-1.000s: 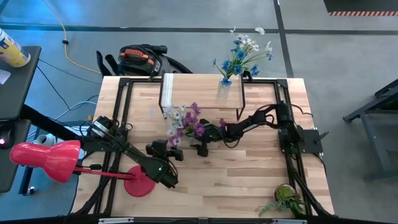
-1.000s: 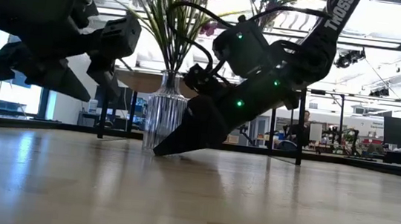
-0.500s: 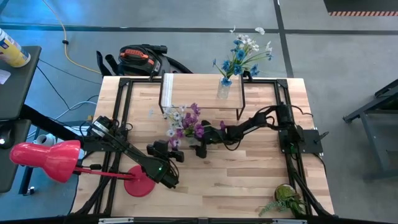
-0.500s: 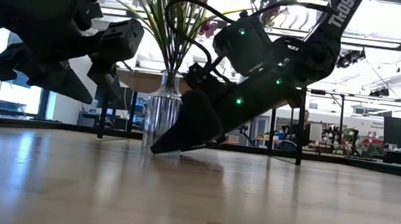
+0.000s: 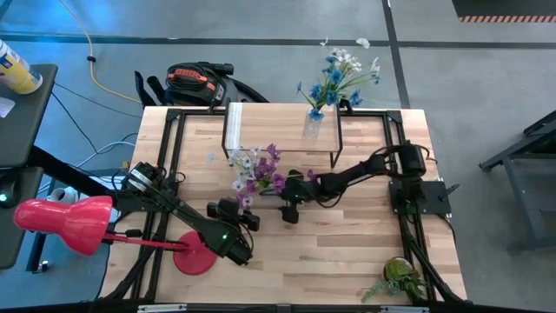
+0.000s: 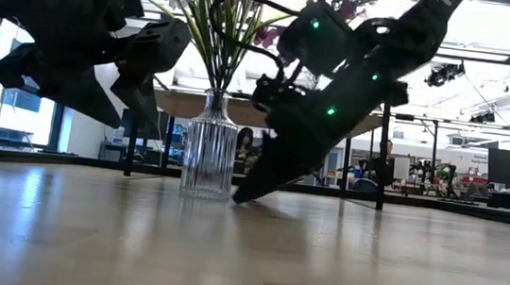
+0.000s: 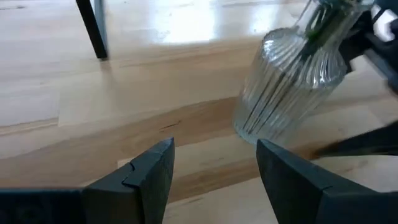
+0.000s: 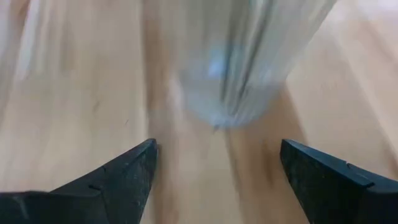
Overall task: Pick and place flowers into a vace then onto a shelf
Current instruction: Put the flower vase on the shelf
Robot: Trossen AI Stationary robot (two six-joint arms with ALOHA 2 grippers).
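Note:
A ribbed clear glass vase stands on its base on the wooden tabletop, holding purple and white flowers. My right gripper is open just to the right of the vase, its fingers slanting down at the vase's foot without touching it. My left gripper is open on the near-left side, short of the vase, which stands beyond its fingertips. The shelf stands at the table's far side.
On the shelf stands a second glass vase with blue and white flowers. A red lamp with its round base is at the near left. A potted green plant is at the near right. A black shelf leg stands beyond the left gripper.
My right gripper has drawn back from the vase toward the table's right edge, its fingertips now clear of the glass. The vase with its flowers has stayed upright where it was.

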